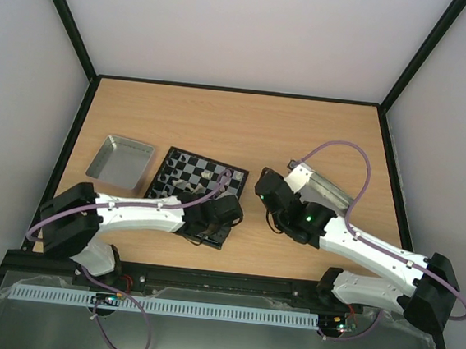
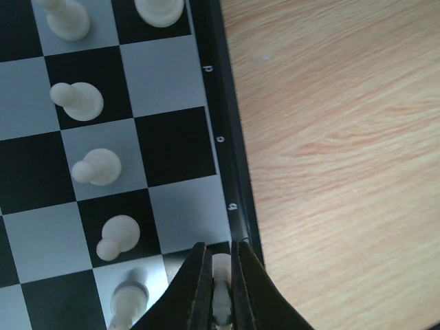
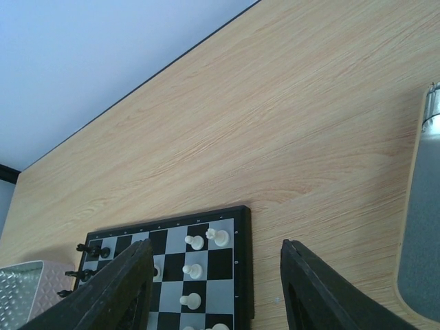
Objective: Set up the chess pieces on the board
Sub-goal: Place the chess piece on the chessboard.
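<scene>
At the near edge of the counter point(image 1: 246, 126), left of the middle, the left gripper point(image 1: 223, 212) is held low over the near right corner of the board point(image 1: 205, 159). In the left wrist view its fingers point(image 2: 194, 289) are seen clenched on a cream-white piece point(image 2: 221, 273), which is pinched between them over the corner square just inside the black rim. Whether the foot of that piece touches the square cannot be told. One file in from the rim, a row of cream-white pawns point(image 2: 97, 167) is set out, each on its own square. A further cream-white figure point(image 2: 161, 9) is cut off at the top of that view, in the outer file.

The board is laid slightly askew, a little back from the near edge and nearer the left edge of the counter than the right. Just right of it, over bare wood, the right gripper point(image 1: 266, 186) is held above the counter. In the right wrist view its fingers point(image 3: 120, 289) are spread wide, with nothing between them. Black pieces point(image 3: 91, 250) are seen along the side of the board that faces the left edge. A silver tin point(image 1: 118, 162) is placed just beside the board toward the left edge. A second tin point(image 1: 323, 185) is found toward the right edge, partly covered by the right arm.
</scene>
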